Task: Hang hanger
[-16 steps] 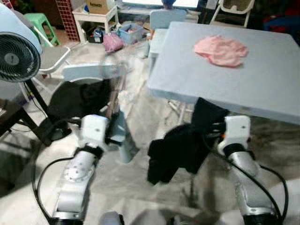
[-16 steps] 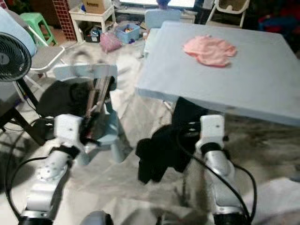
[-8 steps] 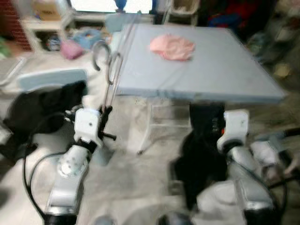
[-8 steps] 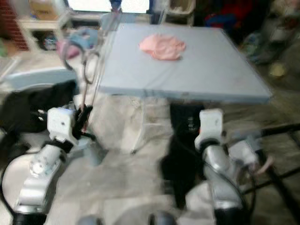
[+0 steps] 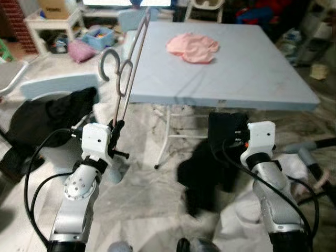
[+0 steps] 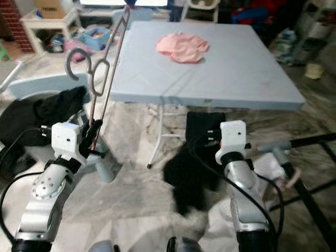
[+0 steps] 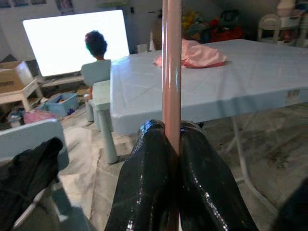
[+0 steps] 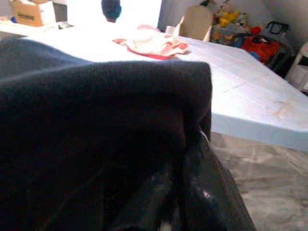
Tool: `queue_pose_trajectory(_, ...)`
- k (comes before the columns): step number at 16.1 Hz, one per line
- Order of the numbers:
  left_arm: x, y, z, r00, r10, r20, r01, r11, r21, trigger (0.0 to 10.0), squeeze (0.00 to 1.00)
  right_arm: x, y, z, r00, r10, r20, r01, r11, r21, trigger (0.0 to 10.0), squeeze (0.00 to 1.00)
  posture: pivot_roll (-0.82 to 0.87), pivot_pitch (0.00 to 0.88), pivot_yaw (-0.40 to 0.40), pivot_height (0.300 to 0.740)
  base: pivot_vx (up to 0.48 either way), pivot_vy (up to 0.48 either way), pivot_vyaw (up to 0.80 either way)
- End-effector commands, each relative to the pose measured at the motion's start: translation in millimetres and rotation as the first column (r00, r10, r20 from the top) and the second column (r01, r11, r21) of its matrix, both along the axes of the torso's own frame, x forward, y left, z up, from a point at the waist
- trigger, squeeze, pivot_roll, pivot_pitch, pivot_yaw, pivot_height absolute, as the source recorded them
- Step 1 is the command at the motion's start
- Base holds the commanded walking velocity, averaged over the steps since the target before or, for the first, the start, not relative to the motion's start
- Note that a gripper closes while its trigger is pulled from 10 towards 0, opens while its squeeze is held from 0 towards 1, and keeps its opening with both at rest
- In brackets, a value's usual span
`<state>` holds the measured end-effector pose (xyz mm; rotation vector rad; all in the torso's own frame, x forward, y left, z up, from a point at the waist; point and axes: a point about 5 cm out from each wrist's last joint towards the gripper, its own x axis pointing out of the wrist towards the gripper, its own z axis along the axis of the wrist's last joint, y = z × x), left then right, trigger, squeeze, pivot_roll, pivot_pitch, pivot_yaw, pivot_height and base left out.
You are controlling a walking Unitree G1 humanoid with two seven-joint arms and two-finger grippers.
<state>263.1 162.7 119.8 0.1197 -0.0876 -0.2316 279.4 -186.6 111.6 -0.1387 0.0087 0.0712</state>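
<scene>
Here the left gripper (image 7: 172, 144) jaws pinch the hanger (image 5: 124, 79) — right gripper (image 8: 183, 192) jaws clamp black garment (image 6: 191, 173).

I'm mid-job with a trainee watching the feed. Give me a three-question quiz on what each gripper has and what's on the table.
1. True or false: the left gripper is shut on the hanger, which stands upright with its hook beside the table's near left corner.
2. What does the right gripper hold?
A. the pink garment
B. a black garment
C. nothing
3. Fill in: the only thing lying on the table is a ____ garment.

Key:
1. True: the fingers pinch the hanger's rod.
2. B: the black garment hangs from it, below the table's front edge.
3. Pink.
</scene>
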Motion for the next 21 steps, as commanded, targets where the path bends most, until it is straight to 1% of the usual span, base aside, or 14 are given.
queue_pose_trajectory(1,0.5,-3.3,6.1,0.999,-0.02,0.027,0.02,1.0,-0.005,10.0,0.0,4.6,-2.2,13.3,0.998,0.0,0.063,0.001,1.0,-0.013,10.0,0.0,-0.01,0.046,-0.025,0.74,0.364,0.0,0.0)
queue_pose_trajectory(3,-1.7,-4.1,6.0,0.998,-0.046,0.031,0.046,0.999,-0.006,10.0,0.0,5.6,-2.5,18.9,0.996,-0.003,0.091,0.004,1.0,-0.015,10.0,0.0,-0.01,0.05,-0.03,0.74,0.424,0.0,0.0)
queue_pose_trajectory(5,-1.4,-3.1,5.9,0.999,-0.039,0.03,0.039,0.999,-0.012,10.0,0.0,6.9,-1.7,20.9,0.995,0.005,0.095,-0.003,1.0,-0.02,10.0,0.0,-0.02,0.051,-0.031,0.74,0.428,0.0,0.0)
queue_pose_trajectory(9,-1.0,-4.9,5.0,0.999,-0.044,0.025,0.044,0.999,-0.02,10.0,0.0,8.5,-3.6,19.6,0.996,-0.002,0.088,0.004,1.0,-0.024,10.0,0.0,-0.02,0.052,-0.032,0.74,0.383,0.286,0.0)
queue_pose_trajectory(12,-0.9,-5.1,6.0,0.998,-0.054,0.032,0.054,0.998,-0.02,10.0,0.0,10.5,-1.7,21.2,0.996,0.001,0.093,0.0,1.0,-0.007,10.0,0.0,-0.02,0.052,-0.032,0.74,0.369,0.306,0.0)
queue_pose_trajectory(13,-0.8,-4.8,6.6,0.998,-0.053,0.034,0.053,0.998,-0.021,10.0,0.0,11.9,-1.5,23.7,0.994,0.003,0.105,-0.002,1.0,-0.014,10.0,0.0,-0.02,0.052,-0.032,0.74,0.368,0.311,-0.61)
queue_pose_trajectory(15,0.0,-4.8,7.4,0.998,-0.047,0.037,0.048,0.999,-0.024,10.0,0.0,21.2,-4.3,32.9,0.99,-0.004,0.14,0.006,1.0,-0.019,10.0,0.0,-0.02,0.052,-0.032,0.74,0.369,0.306,0.0)
queue_pose_trajectory(16,0.9,-5.5,7.8,0.998,-0.048,0.041,0.048,0.999,-0.018,10.0,0.0,27.9,-3.0,40.4,0.986,0.004,0.168,0.002,1.0,-0.031,10.0,0.0,-0.02,0.052,-0.028,0.74,0.371,0.307,0.0)
queue_pose_trajectory(18,2.1,-7.8,8.4,0.997,-0.057,0.046,0.058,0.998,-0.011,10.0,0.0,45.5,0.6,59.5,0.974,0.014,0.225,-0.007,1.0,-0.031,10.0,0.0,-0.02,0.048,-0.024,0.74,0.369,0.306,0.0)
queue_pose_trajectory(19,2.7,-8.1,8.8,0.997,-0.059,0.048,0.06,0.998,-0.008,10.0,0.0,51.5,2.2,66.2,0.97,0.02,0.244,-0.013,0.999,-0.031,10.0,0.0,-0.01,0.046,-0.025,0.74,0.371,0.304,0.0)
queue_pose_trajectory(20,3.6,-6.7,9.7,0.997,-0.058,0.052,0.058,0.998,-0.001,10.0,0.0,65.4,6.6,79.9,0.96,0.026,0.28,-0.021,1.0,-0.024,10.0,0.0,-0.01,0.044,-0.027,0.74,0.379,0.296,0.0)
queue_pose_trajectory(21,3.6,-5.9,9.5,0.997,-0.056,0.052,0.056,0.998,0.0,10.0,0.0,70.4,8.8,84.5,0.956,0.025,0.292,-0.021,1.0,-0.018,10.0,0.0,-0.01,0.044,-0.027,0.74,0.375,0.296,0.0)
